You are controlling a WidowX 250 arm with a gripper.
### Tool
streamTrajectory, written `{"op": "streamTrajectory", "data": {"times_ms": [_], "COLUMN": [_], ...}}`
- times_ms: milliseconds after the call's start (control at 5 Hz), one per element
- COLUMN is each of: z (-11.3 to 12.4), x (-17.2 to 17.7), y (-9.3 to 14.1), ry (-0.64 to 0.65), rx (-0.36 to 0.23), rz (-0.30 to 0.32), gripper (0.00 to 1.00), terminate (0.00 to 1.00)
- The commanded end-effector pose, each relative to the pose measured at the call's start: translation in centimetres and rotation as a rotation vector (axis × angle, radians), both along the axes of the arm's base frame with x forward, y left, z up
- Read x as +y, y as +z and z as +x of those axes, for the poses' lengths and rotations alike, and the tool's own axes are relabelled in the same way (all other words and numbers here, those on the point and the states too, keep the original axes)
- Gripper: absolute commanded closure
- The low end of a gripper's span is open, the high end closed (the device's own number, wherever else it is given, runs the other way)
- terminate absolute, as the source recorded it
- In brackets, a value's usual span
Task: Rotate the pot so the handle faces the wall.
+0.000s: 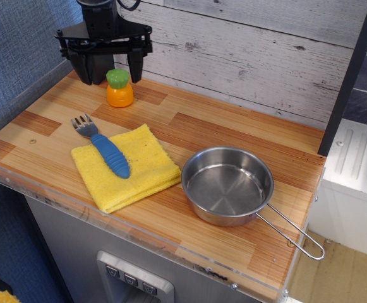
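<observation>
The shiny steel pot (227, 185) sits on the right part of the wooden counter (189, 129). Its wire handle (292, 233) sticks out toward the front right corner, away from the whitewashed plank wall (246, 50). My gripper (107, 72) hangs at the back left, far from the pot, just above an orange toy with a green top (119, 88). Its black fingers (134, 66) are spread open and hold nothing.
A folded yellow cloth (127, 167) lies at the front left with a blue-handled fork (103, 148) on it. A blue textured panel (19, 50) closes the left side. A dark post (350, 76) stands at the counter's right end.
</observation>
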State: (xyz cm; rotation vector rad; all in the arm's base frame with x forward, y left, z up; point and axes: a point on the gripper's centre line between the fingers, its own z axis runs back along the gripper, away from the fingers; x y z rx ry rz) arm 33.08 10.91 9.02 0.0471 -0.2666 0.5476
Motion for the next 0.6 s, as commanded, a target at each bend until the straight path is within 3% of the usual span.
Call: {"op": "streamTrajectory", "data": {"times_ms": [0,400], "z": [-2.0,-2.5], "x": [-2.3,-8.1], "y": [1.2,-0.3], "ry": [-0.074,-0.168], "rx": [-0.106,-0.117], "rz": [-0.051,-0.118], "gripper": [0.00,0.00], "terminate": [0.00,0.00]}}
